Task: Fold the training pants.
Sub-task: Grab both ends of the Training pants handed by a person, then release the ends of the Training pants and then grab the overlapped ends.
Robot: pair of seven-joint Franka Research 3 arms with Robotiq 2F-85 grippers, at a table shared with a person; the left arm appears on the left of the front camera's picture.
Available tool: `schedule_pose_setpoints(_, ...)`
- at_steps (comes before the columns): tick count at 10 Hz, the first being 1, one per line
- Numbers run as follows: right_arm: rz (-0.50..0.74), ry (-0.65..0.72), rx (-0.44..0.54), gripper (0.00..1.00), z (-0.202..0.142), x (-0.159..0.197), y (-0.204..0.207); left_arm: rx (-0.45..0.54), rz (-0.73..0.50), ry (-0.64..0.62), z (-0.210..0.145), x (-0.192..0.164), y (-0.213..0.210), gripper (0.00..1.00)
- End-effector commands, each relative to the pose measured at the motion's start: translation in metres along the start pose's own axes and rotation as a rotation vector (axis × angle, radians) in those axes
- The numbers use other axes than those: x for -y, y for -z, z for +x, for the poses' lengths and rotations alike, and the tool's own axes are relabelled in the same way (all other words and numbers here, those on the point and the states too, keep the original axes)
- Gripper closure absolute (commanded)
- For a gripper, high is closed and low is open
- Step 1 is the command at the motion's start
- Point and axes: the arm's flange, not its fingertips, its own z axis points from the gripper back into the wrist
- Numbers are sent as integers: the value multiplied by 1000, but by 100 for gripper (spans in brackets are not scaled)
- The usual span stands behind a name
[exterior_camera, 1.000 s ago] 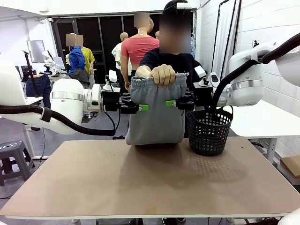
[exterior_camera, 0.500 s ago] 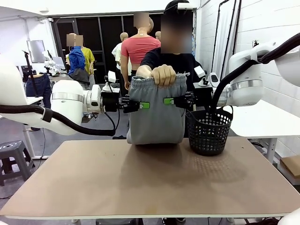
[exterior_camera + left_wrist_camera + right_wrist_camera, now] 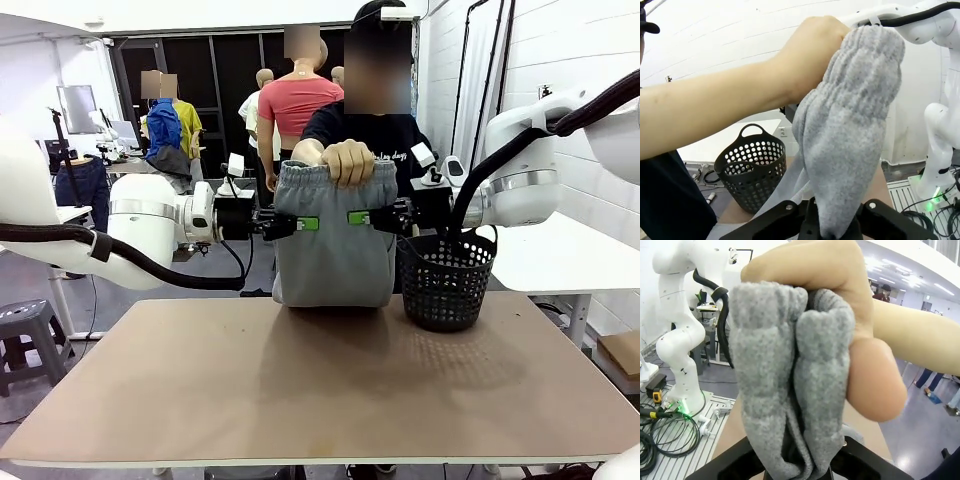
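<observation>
A person's hand [image 3: 349, 158] holds the light grey training pants [image 3: 330, 262] up by the gathered waistband at the far edge of the table, with their lower end hanging just above the tabletop. My left gripper [image 3: 308, 223] comes in from the left and is shut on the fabric just below the waistband. My right gripper [image 3: 358, 217] is shut on it from the right at the same height. In the left wrist view the pants [image 3: 850, 125] run down between my left gripper's [image 3: 832, 227] closed jaws. In the right wrist view the bunched fabric [image 3: 790, 370] is pinched in my right gripper [image 3: 797, 467] under the person's fist [image 3: 840, 285].
A black mesh basket [image 3: 448, 285] stands on the brown table [image 3: 320, 390] just right of the pants, below my right arm, and appears in the left wrist view as the basket [image 3: 752, 167]. The person stands right behind the pants.
Both grippers have closed on the pants. Their green pads drew together and moved slightly inward over the fabric. The person's hand and the pants stayed in place.
</observation>
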Motion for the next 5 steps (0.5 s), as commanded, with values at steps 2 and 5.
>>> schedule_pose_setpoints(2, 34, 15, -122, 100, 0, 19, 18, 5, -137, -24, 1, -12, 0, 100)
schedule_pose_setpoints(5, -4, 0, -6, 100, -1, 0, 1, 3, -4, -6, -2, -1, 0, 100)
